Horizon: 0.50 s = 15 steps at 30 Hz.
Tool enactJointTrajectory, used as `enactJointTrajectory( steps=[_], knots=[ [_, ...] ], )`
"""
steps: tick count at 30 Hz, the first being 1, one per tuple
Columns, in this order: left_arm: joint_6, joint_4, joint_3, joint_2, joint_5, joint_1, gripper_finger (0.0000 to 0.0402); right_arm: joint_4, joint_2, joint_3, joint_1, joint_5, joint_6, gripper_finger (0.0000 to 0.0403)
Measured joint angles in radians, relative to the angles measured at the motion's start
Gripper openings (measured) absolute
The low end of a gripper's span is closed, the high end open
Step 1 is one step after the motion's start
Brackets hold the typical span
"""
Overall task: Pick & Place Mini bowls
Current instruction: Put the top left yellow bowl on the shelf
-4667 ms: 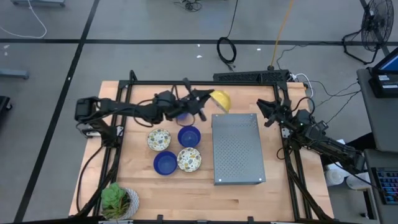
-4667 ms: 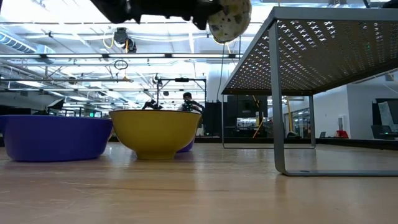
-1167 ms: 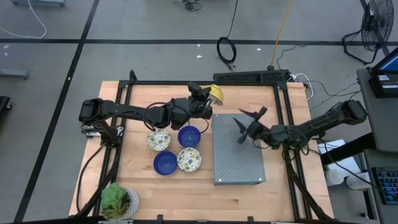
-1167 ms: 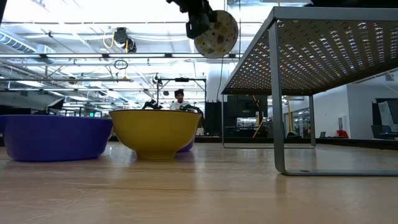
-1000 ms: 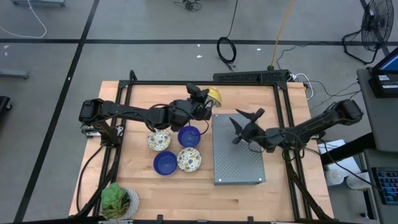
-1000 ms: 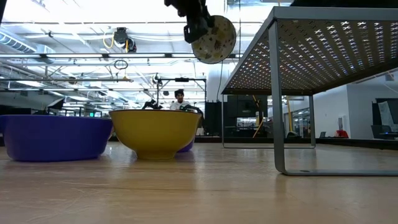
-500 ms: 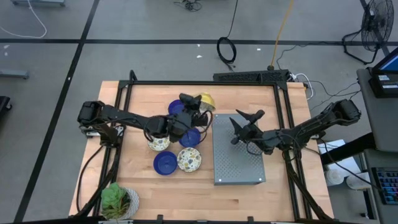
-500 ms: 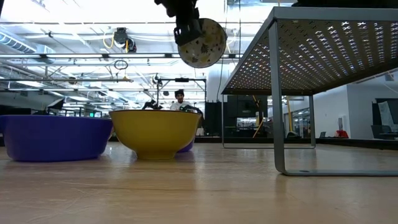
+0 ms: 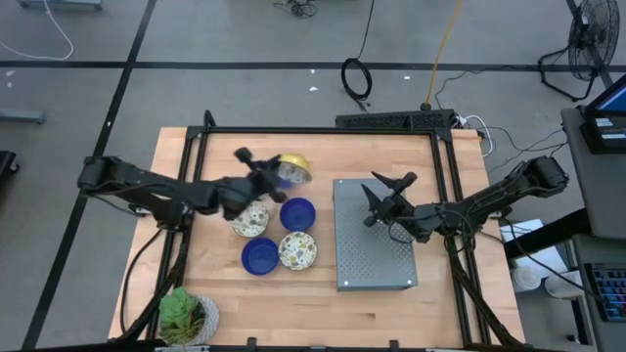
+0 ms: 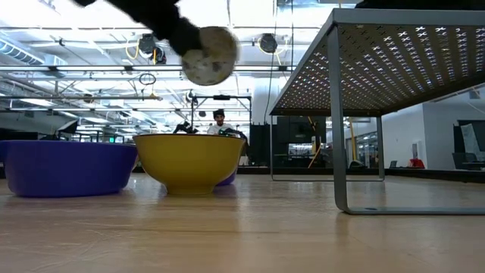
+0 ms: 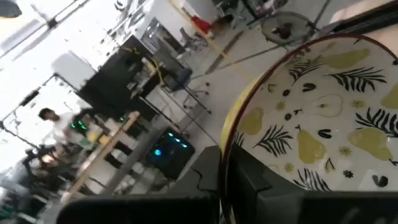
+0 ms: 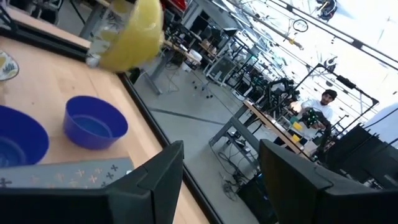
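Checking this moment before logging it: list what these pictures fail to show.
- Left gripper: high view, motion blur hides its hold on the patterned bowl.
- Bowl count: low view, the yellow bowl hides bowls behind it.
- Right gripper: low view, the perforated metal stand hides it.

The left arm stretches from the table's left edge toward the middle, raised above the surface, its left gripper (image 9: 262, 176) clamped on the rim of a small patterned bowl (image 9: 291, 168). The right arm reaches in from the right, its right gripper (image 9: 383, 198) spread wide and empty.
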Motion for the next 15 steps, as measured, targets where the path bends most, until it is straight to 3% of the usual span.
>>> enactJointTrajectory(
  steps=[5,9,12,15],
  knots=[
    [0.059,0.229,-0.184,-0.121,0.000,0.000,0.0010,0.001,0.000,0.000,0.000,-0.002,0.016,0.0196],
    [0.045,0.307,-0.269,-0.160,0.072,0.003,0.0010,-0.003,0.000,0.000,0.000,-0.006,0.057,0.0194],
    [0.035,0.365,-0.299,-0.157,0.142,0.019,0.0010,-0.002,0.000,0.000,-0.001,-0.047,0.076,0.0193],
    [0.019,0.425,-0.292,-0.136,0.325,0.060,0.0010,0.001,0.000,0.000,-0.005,-0.177,0.149,0.0194]
  ],
)
